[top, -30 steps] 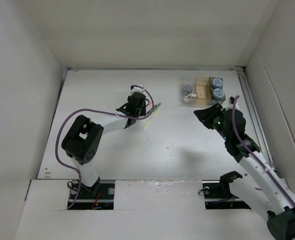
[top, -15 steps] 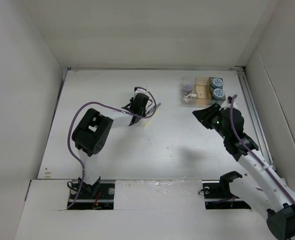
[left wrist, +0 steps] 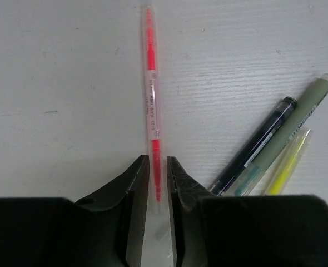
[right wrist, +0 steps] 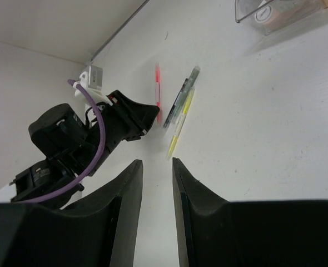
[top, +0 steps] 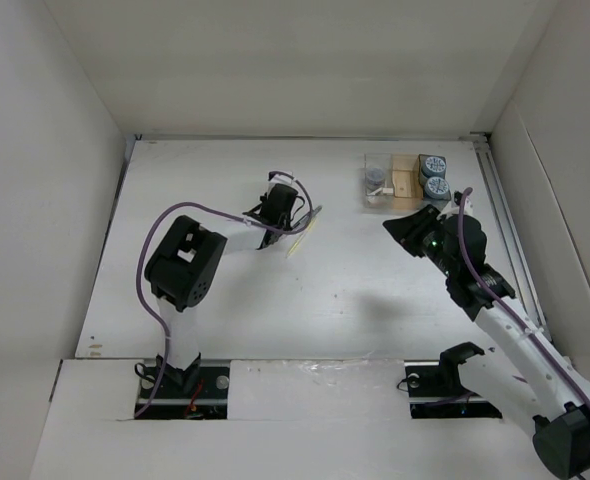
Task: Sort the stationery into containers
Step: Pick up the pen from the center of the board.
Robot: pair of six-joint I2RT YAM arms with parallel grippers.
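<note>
A red pen [left wrist: 151, 94] lies on the white table, and my left gripper [left wrist: 157, 161] is slightly open around its near end, low on the surface. Beside it lie a dark pen [left wrist: 258, 144], a grey-green pen [left wrist: 297, 119] and a yellow-green pen [left wrist: 289, 167]. From above, the left gripper [top: 293, 222] sits at this pen cluster [top: 308, 220]. The organiser tray [top: 403, 172] stands at the back right, with a purplish pot [top: 375, 177] in its clear section and two blue-grey rolls [top: 434, 176] in its dark section. My right gripper [top: 400, 228] is open and empty, raised in front of the tray.
White walls enclose the table on the left, back and right. A rail [top: 505, 230] runs along the right edge. The left arm's purple cable [top: 210, 215] loops over its elbow. The right wrist view shows the tray corner [right wrist: 264, 11] at its top.
The left arm's elbow has swung up and its gripper has come down onto the red pen. The right gripper has drifted a little to the left.
</note>
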